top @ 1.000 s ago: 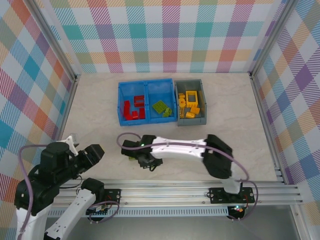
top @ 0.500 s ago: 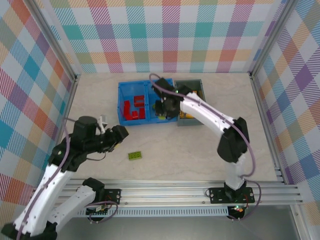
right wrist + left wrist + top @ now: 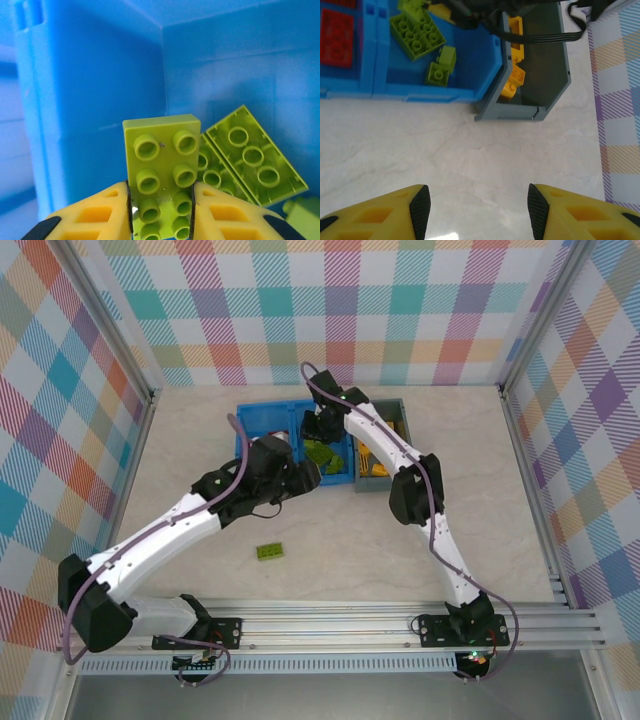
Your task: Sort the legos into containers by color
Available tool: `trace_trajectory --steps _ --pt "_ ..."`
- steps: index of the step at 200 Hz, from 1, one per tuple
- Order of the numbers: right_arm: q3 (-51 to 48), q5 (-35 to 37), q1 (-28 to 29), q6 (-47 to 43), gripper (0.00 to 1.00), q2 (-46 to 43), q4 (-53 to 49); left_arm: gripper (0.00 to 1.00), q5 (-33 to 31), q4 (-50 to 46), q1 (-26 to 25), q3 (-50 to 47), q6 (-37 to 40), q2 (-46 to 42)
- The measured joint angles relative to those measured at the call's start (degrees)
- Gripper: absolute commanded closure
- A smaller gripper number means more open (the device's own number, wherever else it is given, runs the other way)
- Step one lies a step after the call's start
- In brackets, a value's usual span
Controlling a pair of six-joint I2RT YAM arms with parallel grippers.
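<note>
Left gripper: jaws apart, roughly half open, nothing between the yellow fingers; hanging over bare marble just short of the bins; seen from above at the front edge of the blue bin.
Right gripper: closed narrowly on a lime green brick, pinched by its long sides with studs facing the camera; reached down into the blue bin's right compartment.
Rail: aluminium, along the near edge, carrying both arm bases.
Table: pale marble-patterned top.
Loose green brick: lying flat on the table, well in front of the bins, apart from both grippers.
Walls: pastel plaid panels on three sides.
Blue bin: two compartments, standing toward the back of the table.
Left compartment: red bricks.
Right compartment: green bricks, a wide flat one and smaller pieces beside it.
Grey bin: touching the blue bin's right side; yellow bricks along its left wall, partly hidden by the right arm.
</note>
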Motion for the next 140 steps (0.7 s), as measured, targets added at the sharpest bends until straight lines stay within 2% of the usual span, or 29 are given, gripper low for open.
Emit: trace_trajectory --steps 20,47,62,104,140 --pt "0.79 -1.99 -0.87 0.33 0.66 1.84 1.42 0.44 -1.68 0.28 -1.25 0.92 1.07 1.51" --pt "3.26 -3.72 -1.40 0.72 0.51 4.33 2.56 0.44 -2.89 0.33 -2.25 1.07 1.77 1.60" --pt "3.74 -4.26 -1.68 1.05 0.47 5.07 2.84 0.44 -3.58 0.33 -2.36 1.09 1.95 1.60" --pt "3.98 -4.35 -1.77 0.92 0.44 5.07 2.71 0.44 -5.92 -2.99 -2.80 1.07 1.97 0.07" --pt "2.60 -2.54 -1.03 -0.44 0.49 0.63 1.55 0.44 -8.41 -8.20 -2.89 -0.94 0.57 -5.46"
